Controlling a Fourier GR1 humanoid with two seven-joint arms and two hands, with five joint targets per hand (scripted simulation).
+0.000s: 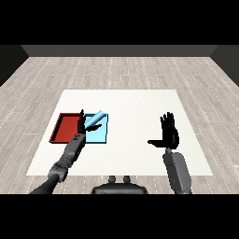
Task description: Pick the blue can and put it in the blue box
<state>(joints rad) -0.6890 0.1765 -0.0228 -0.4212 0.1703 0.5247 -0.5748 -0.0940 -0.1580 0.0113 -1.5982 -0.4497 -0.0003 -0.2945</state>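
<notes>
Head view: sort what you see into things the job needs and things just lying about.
Needed for the job:
- blue can, tilted over the trays beside the left hand
- light blue tray
- left hand, at the can

Not part of it:
- red tray
- right hand, open above the white table, holding nothing

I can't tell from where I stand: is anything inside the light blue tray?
A tilted blue can shows over the light blue tray, at the left hand. Whether it rests on the floor is unclear. The hand covers the tray's left edge; the visible floor nearer us holds nothing.
</notes>
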